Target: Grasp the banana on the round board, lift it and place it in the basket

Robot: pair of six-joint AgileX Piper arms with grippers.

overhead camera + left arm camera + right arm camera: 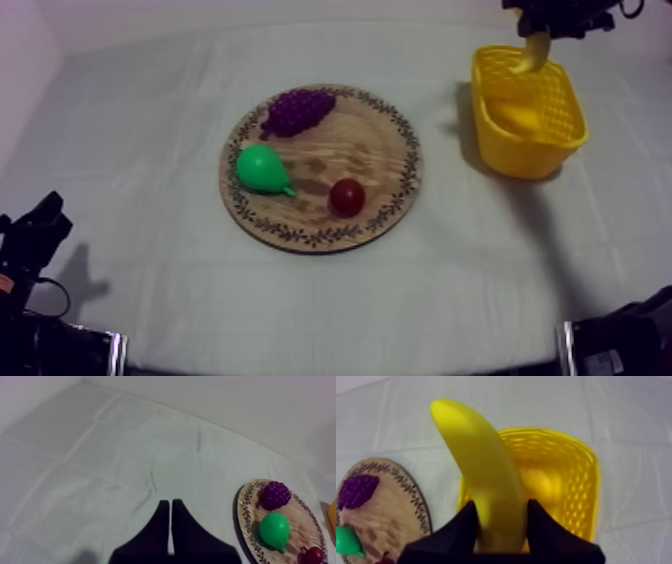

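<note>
Right hand is clamped on the banana, which sits between its fingers directly above the basket at its far rim, not yet dropped in. The board lies short of and to one side of that hand. Left hand is closed on nothing, fingers together over bare bench; ahead and off to its side the board carries pear, grapes, small red fruit.
</note>
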